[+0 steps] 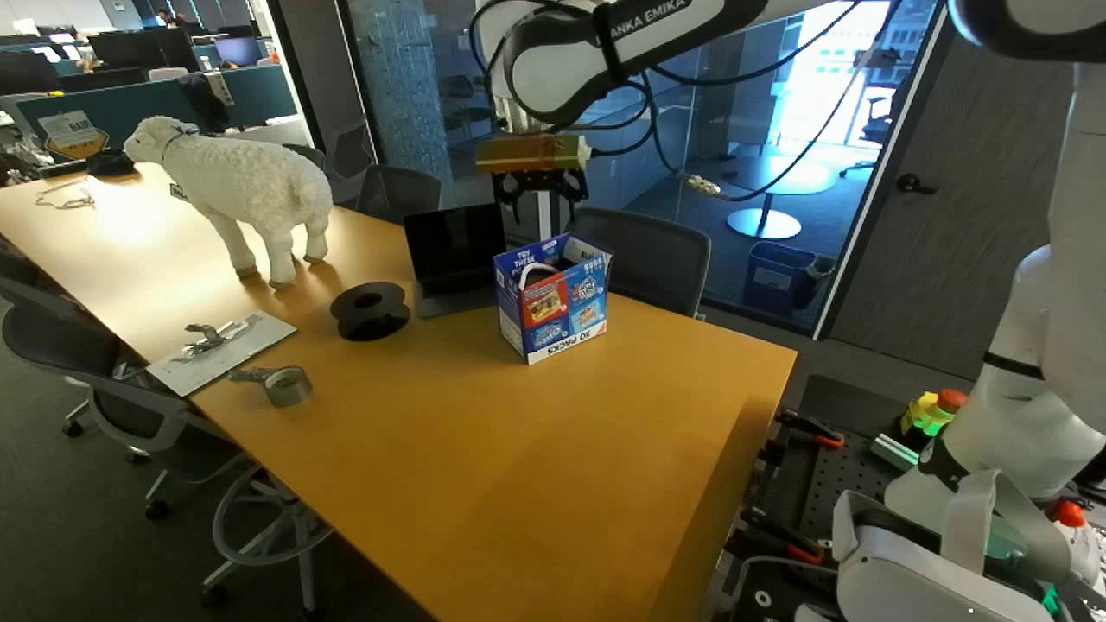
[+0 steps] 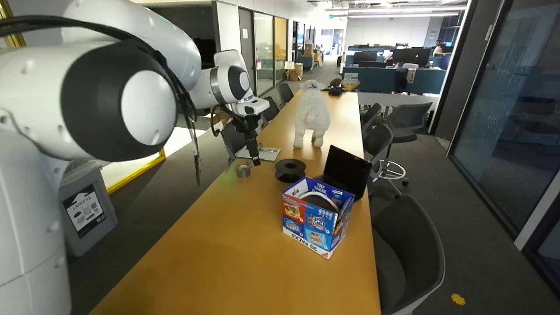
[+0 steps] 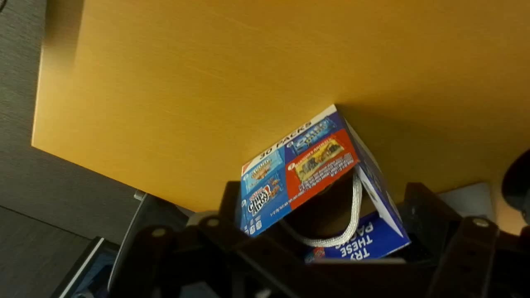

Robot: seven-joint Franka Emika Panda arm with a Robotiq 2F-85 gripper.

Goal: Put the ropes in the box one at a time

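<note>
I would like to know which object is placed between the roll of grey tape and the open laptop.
A black spool lies between the roll of grey tape and the open laptop; both exterior views show this.

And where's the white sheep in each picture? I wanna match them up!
An exterior view: the white sheep is at the upper left, its head toward the left edge.
An exterior view: the white sheep is above the middle, a little right, seen from behind.
Wrist view: not in it.
Shared landmark: the blue box, in all three; in both exterior views it's lower than the sheep.
</note>
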